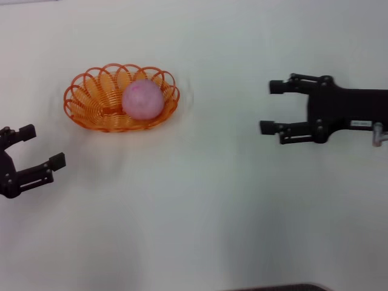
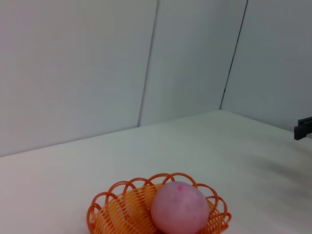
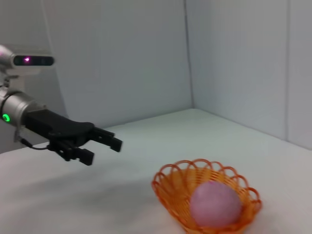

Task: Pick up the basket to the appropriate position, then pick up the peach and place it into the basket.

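Now both hands hang open and empty: left hand (image 1: 31,153) near the basket (image 1: 91,97) on its left-front side, right hand (image 1: 271,107) well apart to the basket's right. Peach (image 1: 143,99) sits inside the basket, on the table (image 1: 200,206). Task looks done, I think; next move prob. only parking the arms.

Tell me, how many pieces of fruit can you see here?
1. A single pink peach sits inside the orange basket on the white table, between the two open grippers. Nothing else seems hidden.
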Action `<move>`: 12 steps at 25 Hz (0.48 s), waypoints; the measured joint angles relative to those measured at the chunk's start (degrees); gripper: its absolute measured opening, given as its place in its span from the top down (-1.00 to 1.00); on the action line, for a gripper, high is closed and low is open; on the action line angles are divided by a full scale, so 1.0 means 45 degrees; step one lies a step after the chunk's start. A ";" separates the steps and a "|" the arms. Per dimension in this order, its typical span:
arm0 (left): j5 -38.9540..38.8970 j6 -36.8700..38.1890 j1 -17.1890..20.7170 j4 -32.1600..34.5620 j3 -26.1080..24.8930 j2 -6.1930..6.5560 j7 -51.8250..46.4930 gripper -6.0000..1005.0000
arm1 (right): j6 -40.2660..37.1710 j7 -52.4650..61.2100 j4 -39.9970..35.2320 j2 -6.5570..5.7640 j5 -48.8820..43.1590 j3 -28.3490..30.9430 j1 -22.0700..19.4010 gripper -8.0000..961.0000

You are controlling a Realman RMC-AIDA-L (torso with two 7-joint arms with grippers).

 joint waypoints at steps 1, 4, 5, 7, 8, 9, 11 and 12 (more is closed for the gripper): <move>-0.0001 0.0001 0.0004 -0.0001 -0.0037 0.0000 0.0001 -0.80 | -0.0031 0.0000 -0.0004 -0.0040 -0.0009 0.0095 -0.0056 -0.91; 0.0000 0.0061 0.0008 -0.0001 -0.0096 0.0000 0.0002 -0.80 | -0.0054 -0.0025 -0.0021 -0.0077 -0.0048 0.0246 -0.0144 -0.91; -0.0001 0.0090 0.0009 0.0000 -0.0101 0.0000 0.0001 -0.80 | -0.0056 -0.0035 -0.0024 -0.0082 -0.0055 0.0262 -0.0155 -0.91; 0.0000 0.0147 0.0008 0.0000 -0.0108 0.0000 0.0001 -0.80 | -0.0048 -0.0053 -0.0027 -0.0084 -0.0065 0.0270 -0.0157 -0.91; 0.0000 0.0162 0.0009 0.0000 -0.0114 0.0000 0.0001 -0.80 | -0.0034 -0.0063 -0.0030 -0.0079 -0.0067 0.0273 -0.0158 -0.91; 0.0000 0.0172 0.0009 0.0000 -0.0117 0.0000 0.0001 -0.80 | -0.0028 -0.0067 -0.0030 -0.0072 -0.0070 0.0273 -0.0156 -0.91; 0.0001 0.0175 0.0009 0.0000 -0.0117 0.0000 0.0002 -0.80 | -0.0010 -0.0075 -0.0033 -0.0056 -0.0072 0.0276 -0.0145 -0.91; 0.0001 0.0176 0.0008 0.0000 -0.0117 0.0000 0.0001 -0.80 | 0.0002 -0.0076 -0.0033 -0.0046 -0.0074 0.0277 -0.0141 -0.91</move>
